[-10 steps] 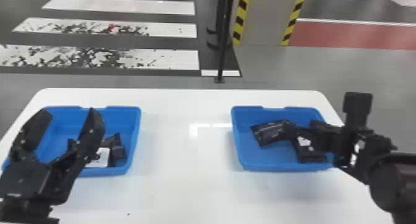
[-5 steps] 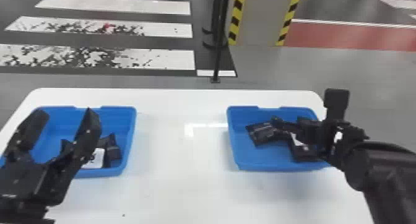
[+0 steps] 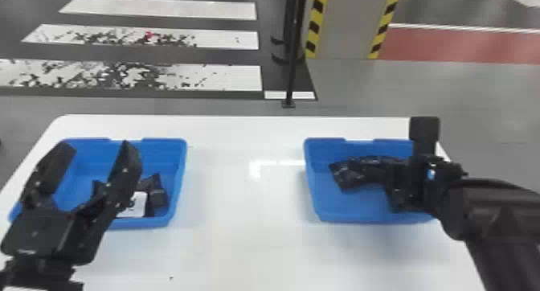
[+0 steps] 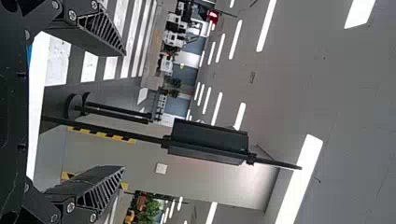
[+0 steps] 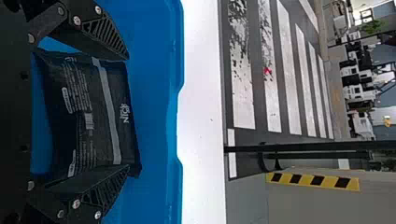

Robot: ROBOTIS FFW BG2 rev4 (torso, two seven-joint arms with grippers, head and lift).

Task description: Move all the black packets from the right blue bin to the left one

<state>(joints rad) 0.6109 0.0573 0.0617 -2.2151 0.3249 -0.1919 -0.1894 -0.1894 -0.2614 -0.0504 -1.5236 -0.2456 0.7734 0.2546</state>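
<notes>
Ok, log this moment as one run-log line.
right gripper: open, fingers astride black packet in right blue bin | left gripper: open, near left blue bin | packets in both bins

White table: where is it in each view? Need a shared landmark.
Head view: table spread beneath the left blue bin and right blue bin.
Left wrist view: thin pale strip of table just past the left gripper's body.
Right wrist view: plain band of table beyond the right bin's far rim.
Landmark: striped crossing on the floor past the table, in all three.
</notes>
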